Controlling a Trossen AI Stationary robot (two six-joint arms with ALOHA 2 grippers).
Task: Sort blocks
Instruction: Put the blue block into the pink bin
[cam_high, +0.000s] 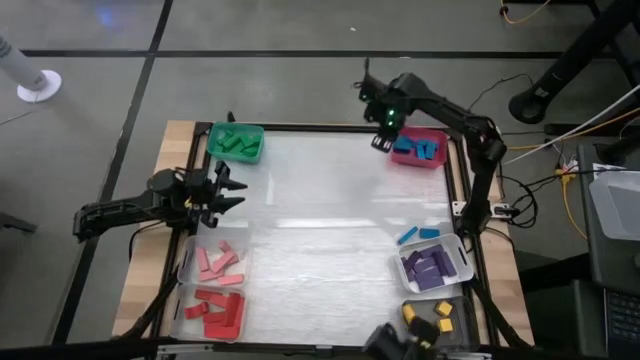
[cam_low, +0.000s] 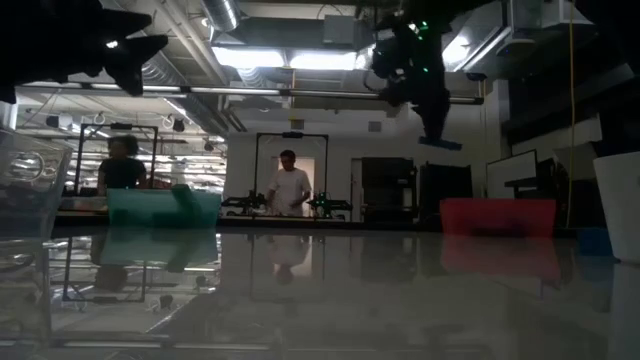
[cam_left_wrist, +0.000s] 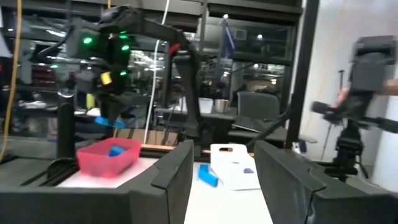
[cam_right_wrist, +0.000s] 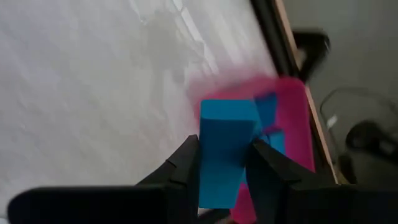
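My right gripper (cam_high: 383, 132) hangs over the far right of the table, above the left rim of a red bin (cam_high: 432, 160) that holds blue blocks (cam_high: 412, 150). It is shut on one blue block (cam_right_wrist: 227, 146), which shows as a level bar under the fingers in the low view (cam_low: 440, 143). My left gripper (cam_high: 228, 190) waits open at the table's left side, near the green bin (cam_high: 237, 142) of green blocks, with nothing between its fingers (cam_left_wrist: 174, 177). Two more blue blocks (cam_high: 417, 234) lie loose on the table at the right. My right gripper pinches the blue block by its two long sides (cam_right_wrist: 208, 155) between its two fingers. The fingers (cam_right_wrist: 268, 163) point down from above and lie across the block. The block hangs level, lifted clear above the table beside the red bin (cam_right_wrist: 291, 124).
Clear bins along the left hold pink blocks (cam_high: 217, 262) and red blocks (cam_high: 213, 310). At the right, a clear bin holds purple blocks (cam_high: 430, 268) and a grey bin yellow blocks (cam_high: 430, 316). The middle of the white table (cam_high: 310, 220) is bare. People stand in the room beyond.
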